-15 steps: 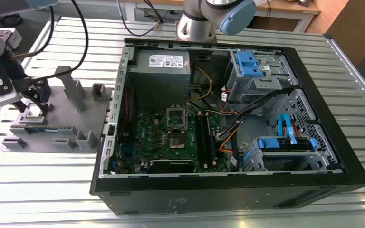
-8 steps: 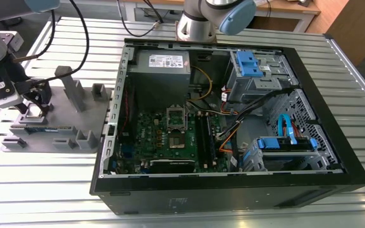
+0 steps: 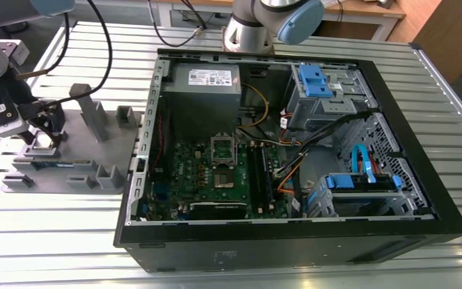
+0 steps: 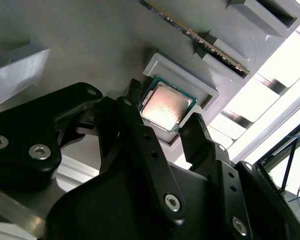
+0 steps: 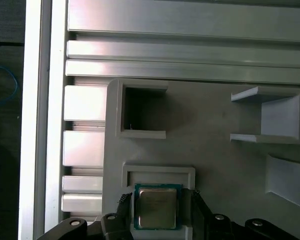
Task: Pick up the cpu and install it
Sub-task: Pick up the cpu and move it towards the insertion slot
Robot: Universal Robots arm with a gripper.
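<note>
Now, your open computer case lies on the slatted table, with the grey holder tray beside it on the exterior view's left. Your gripper hangs over that tray, its fingers spread either side of the cpu, not clamped. The cpu lies flat in its square pocket.

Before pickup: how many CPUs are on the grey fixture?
1. The cpu lies in a pocket of the grey fixture, between the fingers of the open gripper. The gripper hides part of the fixture, so another could be hidden.
</note>
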